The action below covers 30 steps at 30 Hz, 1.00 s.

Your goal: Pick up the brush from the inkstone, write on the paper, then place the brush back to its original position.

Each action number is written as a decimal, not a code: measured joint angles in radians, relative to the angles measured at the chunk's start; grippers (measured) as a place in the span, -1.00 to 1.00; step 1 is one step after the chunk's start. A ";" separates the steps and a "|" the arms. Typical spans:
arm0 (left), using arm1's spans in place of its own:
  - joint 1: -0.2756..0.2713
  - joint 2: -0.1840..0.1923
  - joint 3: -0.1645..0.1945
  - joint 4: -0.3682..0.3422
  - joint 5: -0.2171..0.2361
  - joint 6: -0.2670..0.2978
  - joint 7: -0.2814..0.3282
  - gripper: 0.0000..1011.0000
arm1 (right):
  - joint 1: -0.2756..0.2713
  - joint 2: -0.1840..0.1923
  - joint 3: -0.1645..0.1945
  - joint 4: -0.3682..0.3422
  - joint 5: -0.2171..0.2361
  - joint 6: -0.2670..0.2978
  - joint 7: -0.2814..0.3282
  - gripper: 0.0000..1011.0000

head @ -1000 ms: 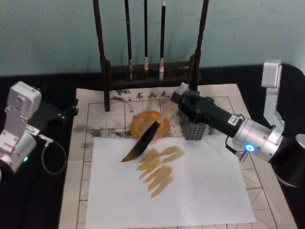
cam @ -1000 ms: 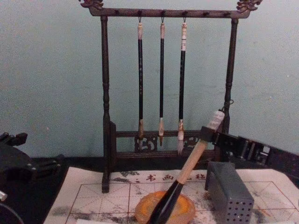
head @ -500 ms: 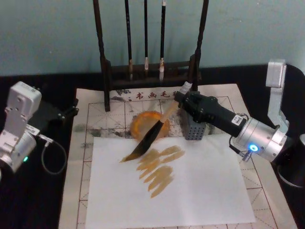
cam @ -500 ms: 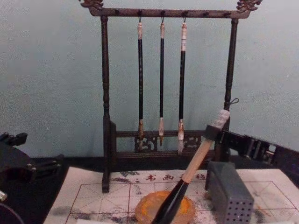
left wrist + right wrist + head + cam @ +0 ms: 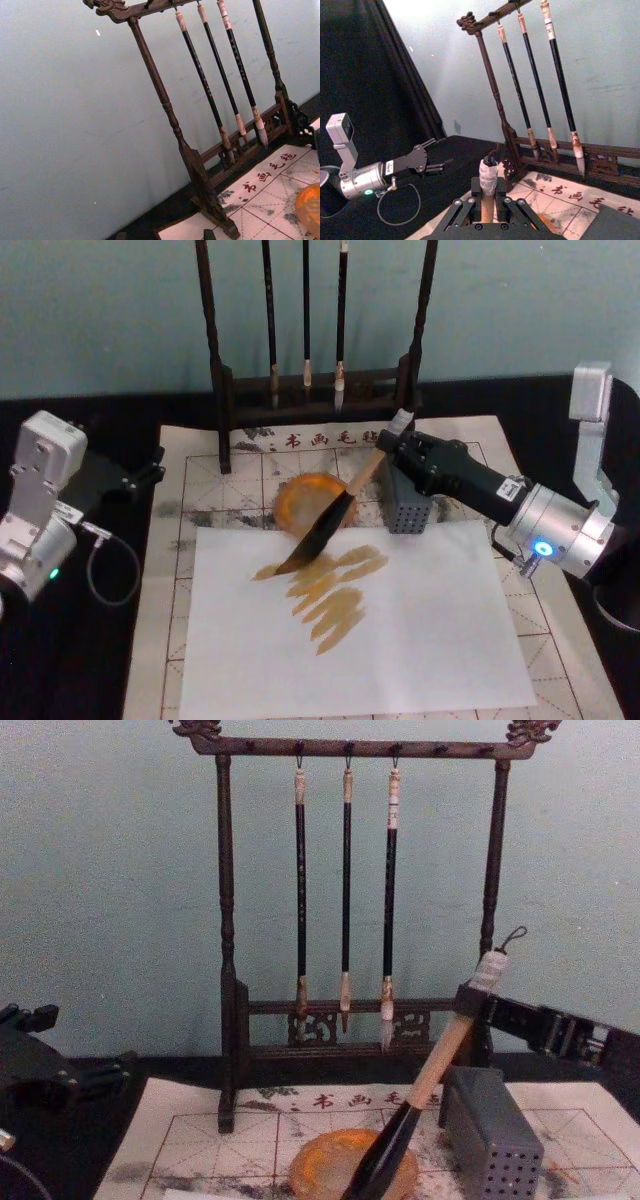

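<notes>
Right end effector (image 5: 392, 446) gripping brush (image 5: 338, 508) top, bristles down-left

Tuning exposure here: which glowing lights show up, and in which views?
Head view: a blue light glows on the right arm behind the right gripper holding the brush; a green light on the parked left arm. Right wrist view: that green light shows too.

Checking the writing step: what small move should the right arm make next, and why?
Probably drag the brush tip a little sideways across the white paper: the right gripper is shut on the tilted handle, and the tip touches the sheet beside brown strokes. The left gripper sits parked at the left.
</notes>
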 joint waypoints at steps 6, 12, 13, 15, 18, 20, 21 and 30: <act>0.000 0.000 0.000 0.000 0.000 0.000 0.000 0.98 | -0.005 0.010 0.008 -0.008 -0.002 0.002 -0.008 -0.65; 0.000 0.000 0.000 0.000 0.000 0.000 0.000 0.98 | -0.010 0.018 0.015 -0.014 -0.002 0.004 -0.013 -0.65; 0.000 0.000 0.000 0.000 0.000 0.000 0.000 0.98 | -0.011 0.018 0.016 -0.014 -0.002 0.004 -0.013 -0.66; 0.000 0.000 0.000 0.000 0.000 0.000 0.000 0.98 | -0.012 0.020 0.018 -0.015 -0.001 0.005 -0.014 -0.66; 0.000 0.000 0.000 0.000 0.000 0.000 0.000 0.98 | -0.014 0.020 0.021 -0.016 0.000 0.006 -0.015 -0.66; 0.000 0.000 0.000 0.000 0.000 0.000 0.000 0.98 | -0.014 0.020 0.022 -0.017 0.002 0.006 -0.015 -0.66; 0.000 0.000 0.000 0.000 0.000 0.000 0.000 0.98 | -0.015 0.019 0.024 -0.017 0.006 0.006 -0.014 -0.66; 0.000 0.000 0.000 0.000 0.000 0.000 0.000 0.98 | -0.026 0.009 0.049 -0.026 0.054 0.001 -0.005 -0.66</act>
